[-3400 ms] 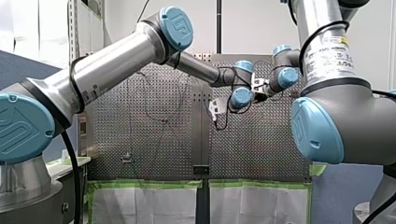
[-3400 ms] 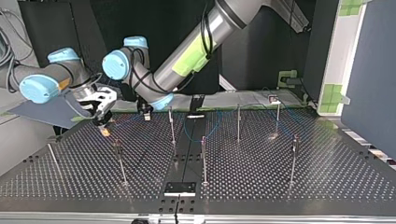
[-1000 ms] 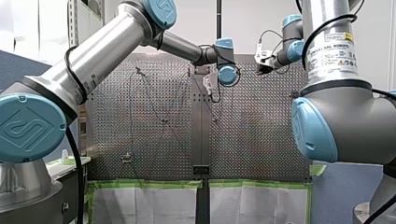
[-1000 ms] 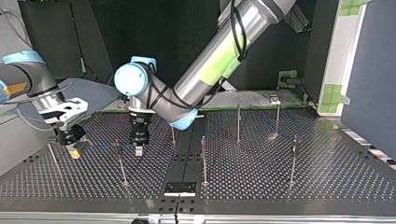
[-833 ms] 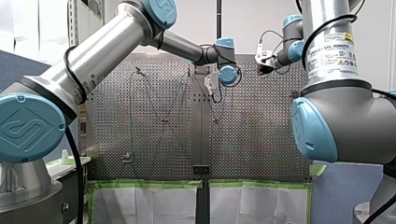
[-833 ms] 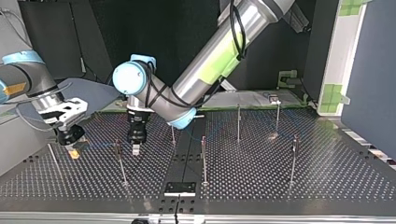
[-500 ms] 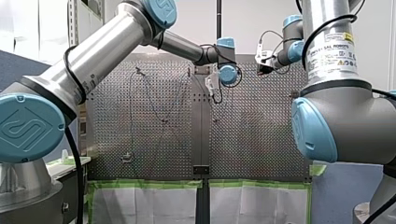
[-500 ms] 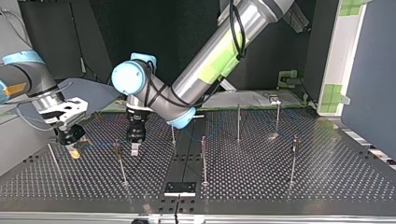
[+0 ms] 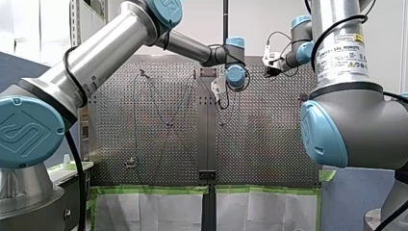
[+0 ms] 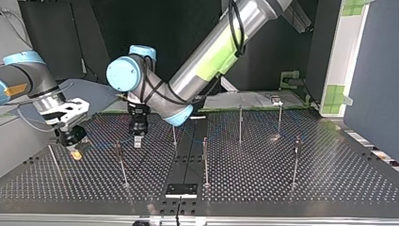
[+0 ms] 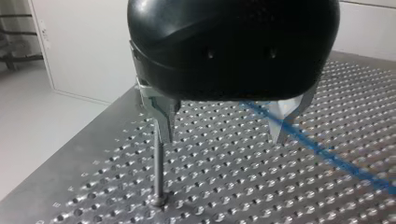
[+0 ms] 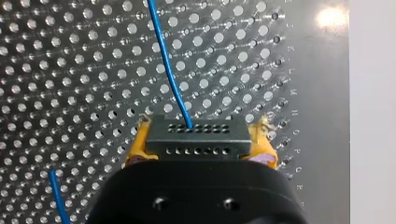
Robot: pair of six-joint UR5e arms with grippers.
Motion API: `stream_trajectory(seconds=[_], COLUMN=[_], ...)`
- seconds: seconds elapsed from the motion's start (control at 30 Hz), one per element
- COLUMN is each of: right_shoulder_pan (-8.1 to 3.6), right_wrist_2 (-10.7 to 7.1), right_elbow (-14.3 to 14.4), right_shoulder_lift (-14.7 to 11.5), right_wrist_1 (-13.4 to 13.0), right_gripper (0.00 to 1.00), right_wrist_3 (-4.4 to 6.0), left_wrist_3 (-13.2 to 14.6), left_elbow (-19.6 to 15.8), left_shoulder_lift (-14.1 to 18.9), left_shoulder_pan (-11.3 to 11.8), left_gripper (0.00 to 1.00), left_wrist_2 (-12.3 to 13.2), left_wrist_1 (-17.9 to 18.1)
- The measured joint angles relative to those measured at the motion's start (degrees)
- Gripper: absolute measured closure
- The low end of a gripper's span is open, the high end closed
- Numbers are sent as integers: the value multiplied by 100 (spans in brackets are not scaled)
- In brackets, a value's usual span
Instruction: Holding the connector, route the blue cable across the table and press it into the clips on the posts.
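My right gripper (image 12: pixel 200 145) has its yellow pads (image 12: pixel 138 148) shut on the black connector (image 12: pixel 195 134). The blue cable (image 12: pixel 169 70) runs out of the connector over the perforated table. In the top view this gripper (image 10: pixel 74 149) hangs low at the left, near a thin post (image 10: pixel 121 162). My left gripper (image 11: pixel 223 133) stands open above the table, nothing between its metal fingers (image 11: pixel 161 122). The blue cable (image 11: pixel 322 151) hangs above the table just beside one finger, and a post (image 11: pixel 159 172) stands under the other. In the top view it (image 10: pixel 137 140) hovers beside the post with the cable.
Several more thin posts rise from the table, such as those at the top view's middle (image 10: pixel 205 160) and right (image 10: pixel 296 160). A dark plate (image 10: pixel 181 189) sits at the near edge. A small fixture (image 10: pixel 275 100) stands at the far right.
My left gripper has opened, lifted and drawn back a little from the post near the top view's left. My right gripper has held still with the connector.
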Motion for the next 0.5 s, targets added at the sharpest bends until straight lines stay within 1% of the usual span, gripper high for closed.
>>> stream_trajectory(seconds=[0.07, 0.17, 0.37, 0.5], right_shoulder_pan=[0, 3, 14, 23], right_wrist_2=[0, 0, 0, 0], right_elbow=[1, 1, 3, 4], right_shoulder_lift=[0, 0, 0, 0], right_wrist_1=[2, 6, 6, 8], right_gripper=[100, 100, 100, 100], right_wrist_3=[0, -5, -9, -9], left_wrist_3=[-15, 8, 98, 124], left_elbow=[-73, -203, -524, -744], left_shoulder_lift=[63, 183, 501, 721], left_shoulder_pan=[-56, -125, -227, -306], left_gripper=[0, 0, 0, 0], left_wrist_2=[-32, -15, 69, 172], left_wrist_1=[-104, -182, 6, 99])
